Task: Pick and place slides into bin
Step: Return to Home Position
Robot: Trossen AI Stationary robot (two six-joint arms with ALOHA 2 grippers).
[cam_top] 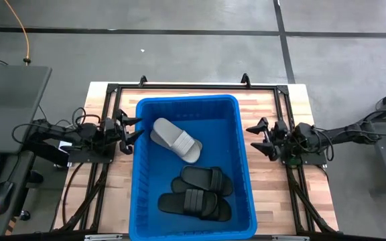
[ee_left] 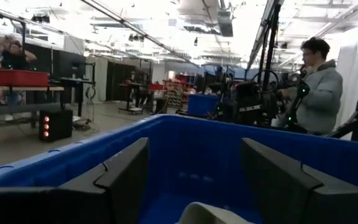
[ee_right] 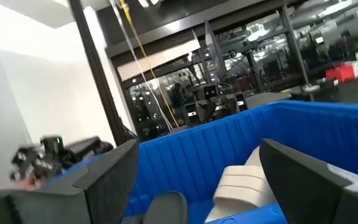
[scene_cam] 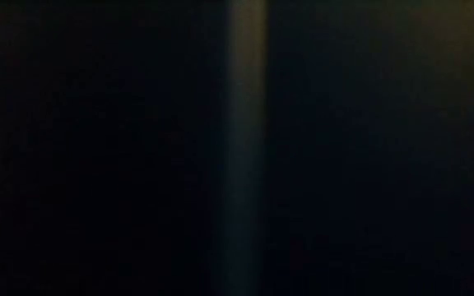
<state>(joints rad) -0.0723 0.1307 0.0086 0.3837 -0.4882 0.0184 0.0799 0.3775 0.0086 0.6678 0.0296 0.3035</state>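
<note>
My left gripper (cam_top: pixel 135 128), fingers (ee_left: pixel 126 180) spread and empty, faces the bin (cam_top: pixel 187 100) from just outside its left wall; the right gripper (cam_top: pixel 253 138), likewise spread and empty, mirrors it off the right wall. Every slide I can see lies inside the bin between them: two overlapping grey slides (cam_top: pixel 175 139) set diagonally, nearer the left arm, and the black slides (cam_top: pixel 200 191) heaped at the other end. I judge only a pull outward, away from the walls, remains
</note>
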